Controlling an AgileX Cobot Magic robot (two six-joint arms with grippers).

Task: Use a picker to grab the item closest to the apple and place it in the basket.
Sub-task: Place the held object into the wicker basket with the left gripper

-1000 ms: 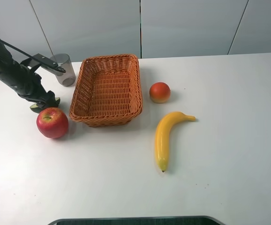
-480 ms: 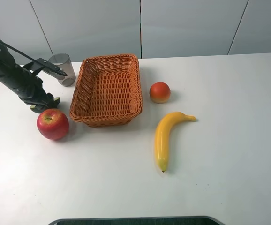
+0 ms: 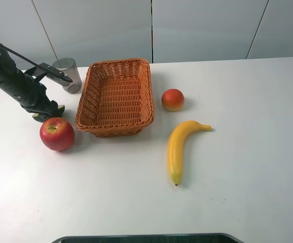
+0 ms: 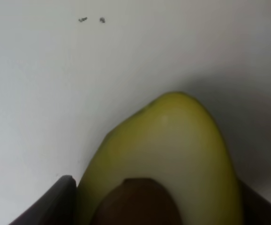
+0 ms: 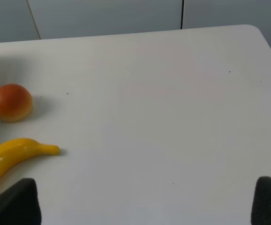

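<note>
One step underway: left end effector [image 3: 48,111] pinches the avocado half [image 4: 168,150] beside the apple [image 3: 57,133]; next likely requires lifting over the basket [image 3: 114,129] rim.

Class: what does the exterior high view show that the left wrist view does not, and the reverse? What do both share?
Only the exterior high view shows the basket, the apple, the banana, the orange-red fruit and the grey cup. Only the left wrist view shows the cut face of the avocado half and its brown pit, close up. Both share the white table, the left gripper and the avocado half, which from above is just a green sliver beside the apple.
</note>
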